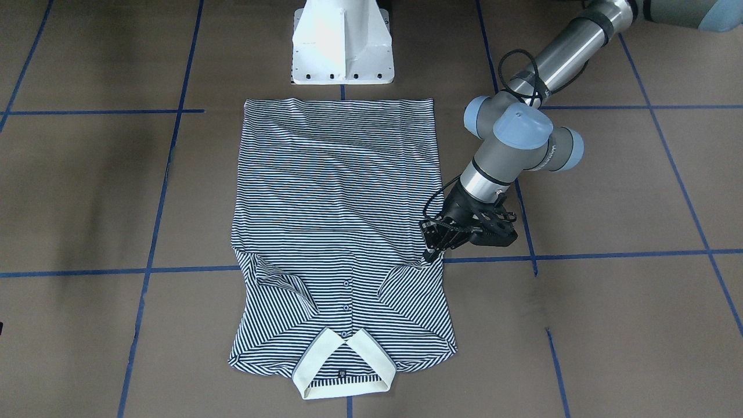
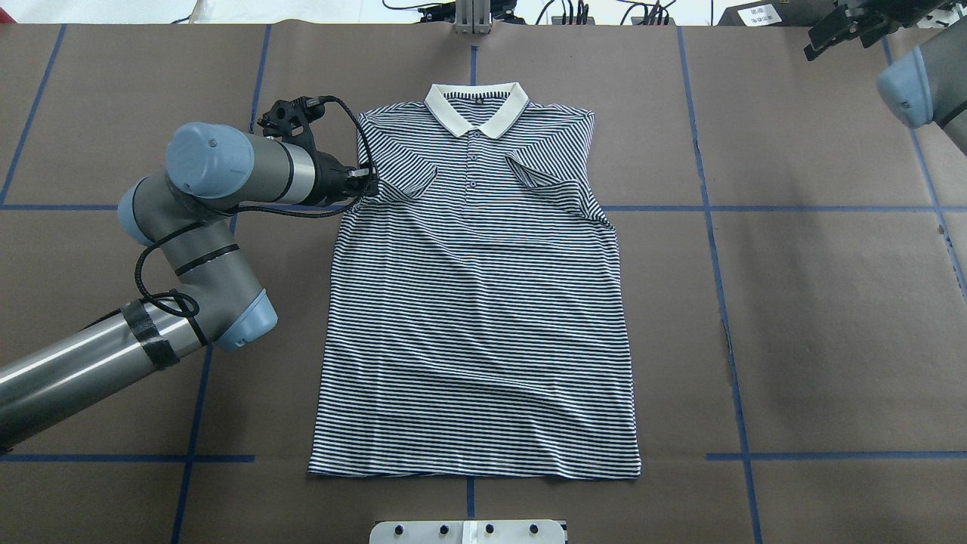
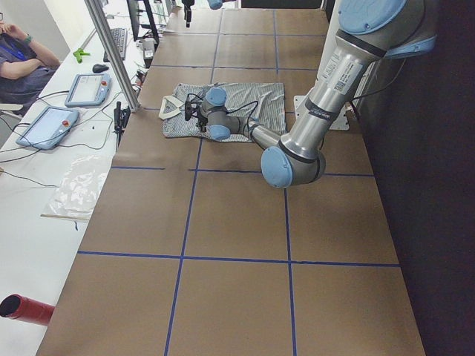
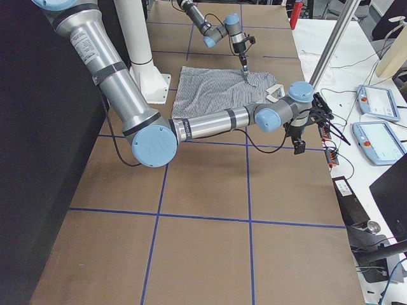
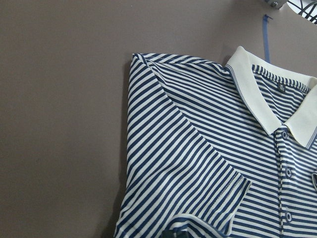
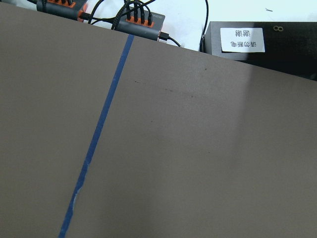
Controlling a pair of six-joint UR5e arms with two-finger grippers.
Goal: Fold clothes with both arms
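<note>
- The polo shirt [image 2: 476, 302] lies flat and face up in the middle of the brown table [image 2: 831, 302]. Its hem is toward the white pedestal base [image 1: 342, 46] and its cream collar [image 2: 447, 112] is at the far side from the robot.
- Both short sleeves are folded inward over the chest, one on the robot's left [image 2: 404, 181] and one on its right [image 2: 540, 170], on either side of the button placket.
- The left arm [image 2: 219, 174] reaches in from the side. The left gripper [image 1: 434, 248] has its tip at the shirt's edge by the left armpit.
- Its fingers look drawn together into one narrow point (I cannot tell whether any cloth is pinched between them).
- The right arm [image 4: 210, 124] stretches past the shirt. The right gripper [image 2: 820, 36] is well away from the cloth, near the far right corner of the table.
- That claw is wide apart.
- The right wrist camera sees only bare table, a blue tape line [image 6: 99, 134] and cables beyond the table's edge.
</note>
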